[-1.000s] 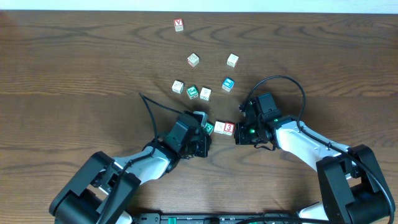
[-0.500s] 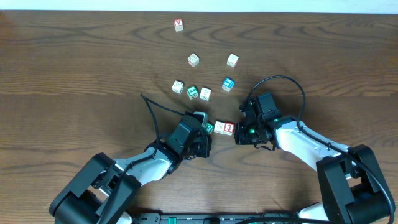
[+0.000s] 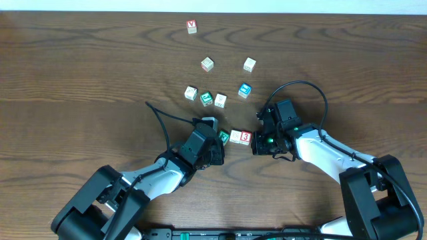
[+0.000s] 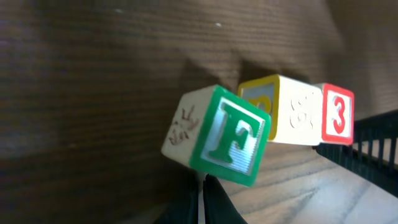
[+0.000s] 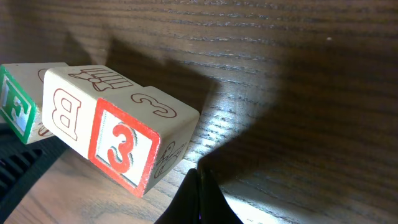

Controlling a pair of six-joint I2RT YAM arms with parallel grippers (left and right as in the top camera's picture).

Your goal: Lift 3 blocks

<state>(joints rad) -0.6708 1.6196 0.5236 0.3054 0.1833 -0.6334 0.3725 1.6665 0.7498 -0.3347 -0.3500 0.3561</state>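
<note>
The left tool (image 3: 217, 143) is fully closed with nothing between its fingers. Its tip meets the green-faced wooden cube with a green F (image 3: 224, 137). The right tool (image 3: 254, 145), also closed and empty, sits against the red-faced wooden cube with a 3 (image 3: 245, 137). The pale wooden cube (image 3: 235, 137) is wedged between them. The three touch in a tilted row, with square edges and embossed faces, above the dark, grained tabletop (image 3: 80, 67).

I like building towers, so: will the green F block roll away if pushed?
Probably not: the green F block is a flat-sided cube, so it should slide or tip. It looks wooden, so likely stiff and light.
</note>
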